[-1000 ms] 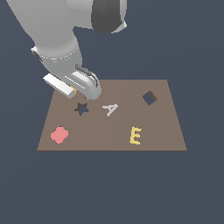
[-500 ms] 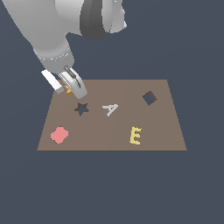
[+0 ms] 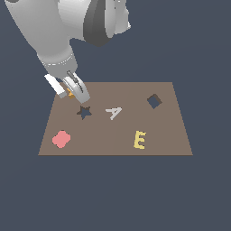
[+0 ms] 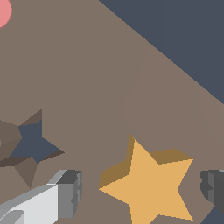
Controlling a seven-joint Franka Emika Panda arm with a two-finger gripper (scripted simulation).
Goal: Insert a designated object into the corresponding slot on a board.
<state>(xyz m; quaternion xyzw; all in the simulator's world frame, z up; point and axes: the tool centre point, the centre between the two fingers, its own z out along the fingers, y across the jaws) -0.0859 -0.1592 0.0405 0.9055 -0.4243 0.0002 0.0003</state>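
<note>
The orange-yellow star (image 4: 151,183) lies flat on the brown board (image 3: 117,135) near its far corner at the exterior view's left. In the exterior view only a sliver of the star (image 3: 70,93) shows behind the fingers. My gripper (image 3: 72,95) is low over it and open. In the wrist view the gripper (image 4: 140,192) has one finger on each side of the star, with gaps between the pads and the star. The dark star-shaped slot (image 3: 84,112) lies just in front of the gripper, and it also shows in the wrist view (image 4: 30,144).
On the board lie a pink blob (image 3: 61,139), a grey letter A (image 3: 113,112) and a yellow letter E (image 3: 140,140). A dark diamond-shaped hole (image 3: 154,101) is at the exterior view's right. The pink blob's edge shows in the wrist view (image 4: 3,11).
The arm has moved toward the exterior view's left and the board's far corner, from over the slot area to around the star. The pieces on the board have not moved.
</note>
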